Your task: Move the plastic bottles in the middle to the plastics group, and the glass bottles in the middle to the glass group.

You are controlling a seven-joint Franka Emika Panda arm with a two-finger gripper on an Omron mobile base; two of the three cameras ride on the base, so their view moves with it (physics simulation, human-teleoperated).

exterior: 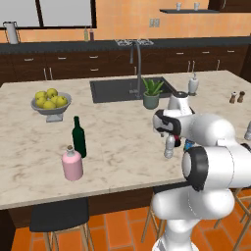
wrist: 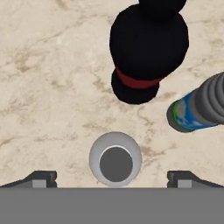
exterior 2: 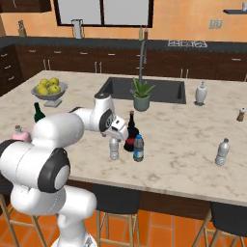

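Observation:
My gripper (wrist: 113, 179) hangs open right above the clear greyish plastic bottle (wrist: 115, 162), its dark grey cap lying between the two fingertips (wrist: 41, 178) without touching them. Beyond it stand the black glass bottle (wrist: 148, 43) with the red label and the blue-labelled plastic bottle (wrist: 197, 109). From the right base view the three cluster together: clear bottle (exterior 2: 114, 148), black bottle (exterior 2: 131, 136), blue-labelled bottle (exterior 2: 139, 148). A ribbed bottle of the plastics group (exterior 2: 222, 152) stands far right. The glass group, a green bottle (exterior: 78, 137) and a pink bottle (exterior: 72, 164), is at the left.
A potted plant (exterior 2: 142, 96) stands by the sink (exterior 2: 166, 91) behind the cluster. A bowl of lemons (exterior: 51, 102) sits at the left, a white soap dispenser (exterior 2: 201, 93) and brown shakers (exterior: 237, 97) at the right. Stools stand under the island's front edge.

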